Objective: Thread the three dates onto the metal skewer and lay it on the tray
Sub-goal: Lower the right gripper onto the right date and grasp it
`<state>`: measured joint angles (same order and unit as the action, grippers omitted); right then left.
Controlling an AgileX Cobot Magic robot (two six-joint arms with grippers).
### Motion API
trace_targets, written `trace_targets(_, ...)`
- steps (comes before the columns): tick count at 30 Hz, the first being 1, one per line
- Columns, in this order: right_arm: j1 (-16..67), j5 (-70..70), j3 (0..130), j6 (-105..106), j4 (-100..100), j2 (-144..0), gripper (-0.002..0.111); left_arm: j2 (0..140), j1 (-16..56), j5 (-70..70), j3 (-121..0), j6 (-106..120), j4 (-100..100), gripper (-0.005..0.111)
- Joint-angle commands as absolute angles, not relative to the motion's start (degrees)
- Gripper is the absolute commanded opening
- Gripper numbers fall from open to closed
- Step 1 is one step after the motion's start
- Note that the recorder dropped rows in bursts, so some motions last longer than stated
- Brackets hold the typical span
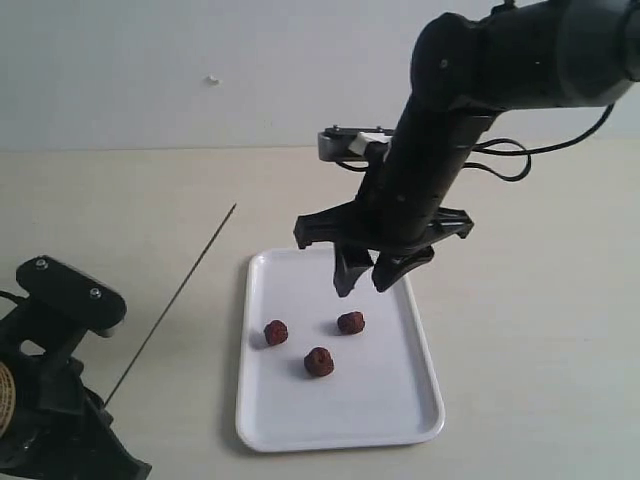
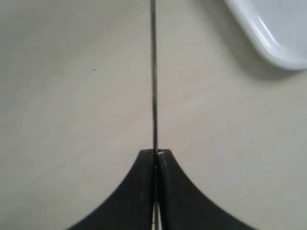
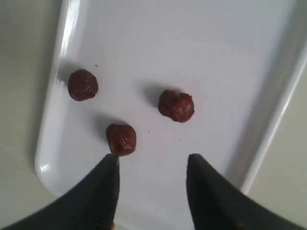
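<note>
Left gripper (image 2: 156, 153) is clamping one end of the metal skewer (image 1: 175, 295), jaws pressed together on the rod. The skewer is stretching out over the bare bench (image 1: 120, 200), left of the tray (image 1: 400, 420) and clear of its rim. Right gripper (image 1: 365, 283) is hanging above the tray's far half, jaws apart, gripping nothing. The three dates (image 1: 319, 362) are lying loose on the tray, grouped toward its left long edge, none touching another.

Black arm (image 1: 440, 150), pointed black right gripper (image 1: 362, 288), looping cable (image 1: 505, 142), screws (image 1: 95, 293)
</note>
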<state>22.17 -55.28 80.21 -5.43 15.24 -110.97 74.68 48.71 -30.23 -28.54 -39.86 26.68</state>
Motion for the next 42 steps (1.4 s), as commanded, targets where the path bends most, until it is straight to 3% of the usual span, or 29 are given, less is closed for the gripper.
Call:
trace_targets(1, 23.3, -55.3, 84.3, -7.3, 13.6, -115.0, 0.051, 74.1, 48.5, -29.3, -28.2, -39.4, 26.5, 0.0)
trace_targets(11, 23.3, -52.1, 86.1, -8.8, 9.2, -121.3, 0.051, 74.1, 48.5, -31.2, -28.2, -39.3, 26.5, 0.0)
trace_targets(16, 23.3, -52.6, 86.1, -8.0, 8.0, -121.3, 0.062, 74.1, 48.5, -31.9, -28.2, -39.3, 26.4, 0.0)
trace_targets(42, 24.7, -52.7, 86.1, -15.1, 4.9, -124.8, 0.058, 74.1, 48.5, -31.9, -28.2, -39.3, 25.9, 0.0)
